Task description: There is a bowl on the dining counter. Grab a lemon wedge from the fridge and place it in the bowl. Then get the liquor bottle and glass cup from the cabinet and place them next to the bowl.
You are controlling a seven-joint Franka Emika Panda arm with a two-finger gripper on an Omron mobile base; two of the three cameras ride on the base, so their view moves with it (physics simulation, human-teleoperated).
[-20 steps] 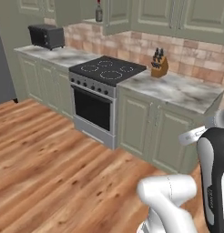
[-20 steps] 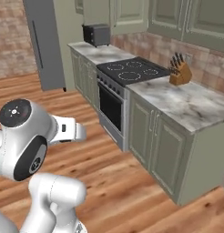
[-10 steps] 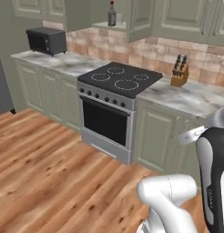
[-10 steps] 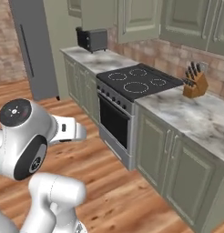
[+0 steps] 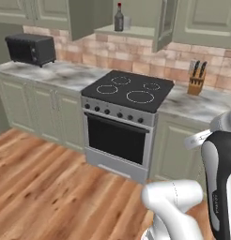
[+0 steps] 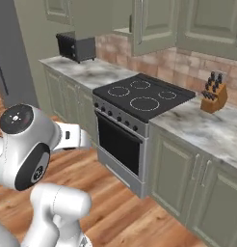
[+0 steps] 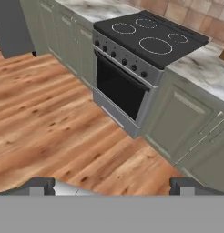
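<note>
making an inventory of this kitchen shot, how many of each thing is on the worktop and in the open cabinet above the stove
liquor bottle: 1
glass cup: 1
toaster oven: 1
knife block: 1
total: 4

Bright, even rendered light with no clear source; shadows faint, no glare; all views soft and slightly blurred.

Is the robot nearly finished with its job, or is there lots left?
Lots left. The cabinet above the stove already stands open, with the liquor bottle on its shelf, untouched. The pincer is open and holds nothing. Fetching the bottle and carrying it to the bowl is not yet done.
</note>
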